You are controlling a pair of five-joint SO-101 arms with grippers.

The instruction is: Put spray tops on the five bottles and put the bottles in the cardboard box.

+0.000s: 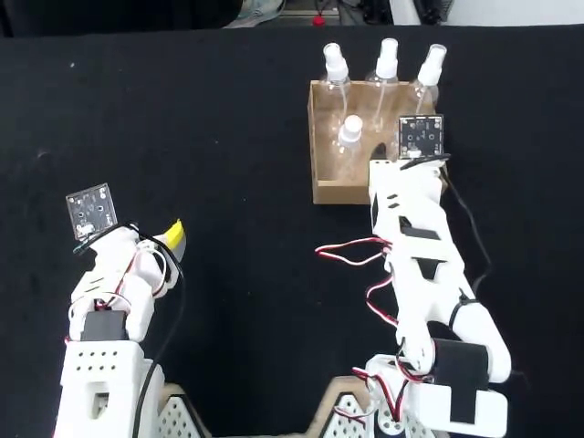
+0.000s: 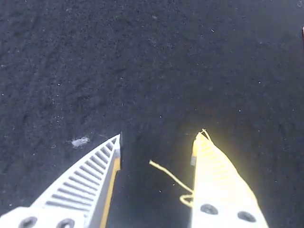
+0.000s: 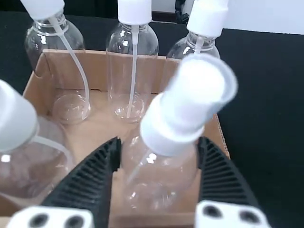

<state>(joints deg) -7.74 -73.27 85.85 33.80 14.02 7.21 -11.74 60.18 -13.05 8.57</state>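
Straddling the tilted bottle (image 3: 156, 183) with our right gripper's (image 3: 159, 142) jaws opening over the box (image 3: 99, 71), we risk toppling it; left gripper (image 2: 160, 137) rests, jaws apart.

High cam's fixed off my arms, looking down over the whole table (image 1: 182, 109), arms at the near edge. Left wrist cam points out along my left fingers (image 2: 90, 185), v close to the table. Right wrist cam looks past my right fingers (image 3: 90, 185) + bottle (image 3: 161, 171) into the cardboard box (image 3: 97, 71), close up; high cam shares that box.
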